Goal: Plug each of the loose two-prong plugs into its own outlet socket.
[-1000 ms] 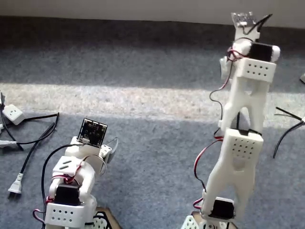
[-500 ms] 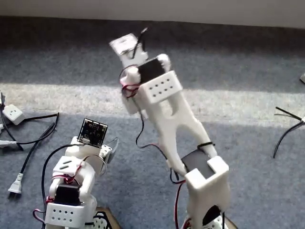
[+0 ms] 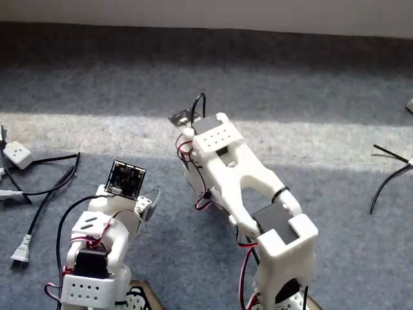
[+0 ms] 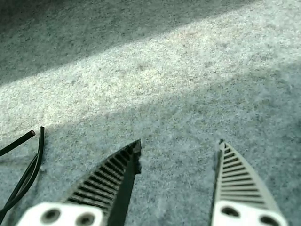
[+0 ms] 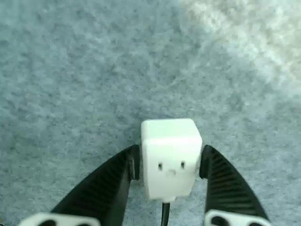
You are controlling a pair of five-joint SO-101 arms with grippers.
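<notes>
**The right arm [image 3: 226, 161] has swung in from the far right and folded down over the middle of the surface, bringing an outlet socket with it.**

The right gripper [image 5: 170, 151] is opening around the white outlet socket [image 5: 170, 136]. The socket's slotted face is turned toward the wrist camera, its cord trails back between the jaws, and it rests on the grey surface [image 5: 70, 70]. The left gripper [image 4: 179, 142] has not moved and stands spread and empty, near some black cable ends [image 4: 28, 155]. The step looks like releasing the socket at a working spot. Next it likely needs steadying with the slots exposed. The left arm could then fetch the loose two-prong plug [image 3: 21, 249], which lies well apart at the left edge, near a second socket [image 3: 17, 154].
</notes>
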